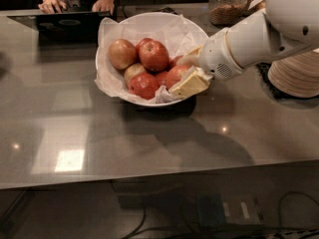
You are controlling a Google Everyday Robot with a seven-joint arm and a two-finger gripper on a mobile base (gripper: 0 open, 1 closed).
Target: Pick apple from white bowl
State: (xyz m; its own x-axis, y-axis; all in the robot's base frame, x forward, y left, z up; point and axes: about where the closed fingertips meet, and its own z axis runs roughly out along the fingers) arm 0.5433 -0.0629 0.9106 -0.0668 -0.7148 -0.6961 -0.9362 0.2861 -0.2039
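The white bowl [112, 39], lined with crinkled white paper, stands on the grey counter and holds several apples. My gripper [178, 76] reaches into the bowl from the right. Its two cream fingers [192, 84] lie one above and one below the apple [174, 73], a red one with yellowish streaks at the bowl's right side, and appear closed on it. The apple still rests in the bowl among the others. A large red apple [153, 55] and a pale tan apple [122, 54] sit further left, and a deep-red one [144, 85] sits at the front.
A stack of beige paper plates [294, 73] stands at the right, close to my arm. A glass jar [227, 6] is behind the bowl. A person's hands [102, 5] rest at a laptop [65, 24] at the far edge of the counter.
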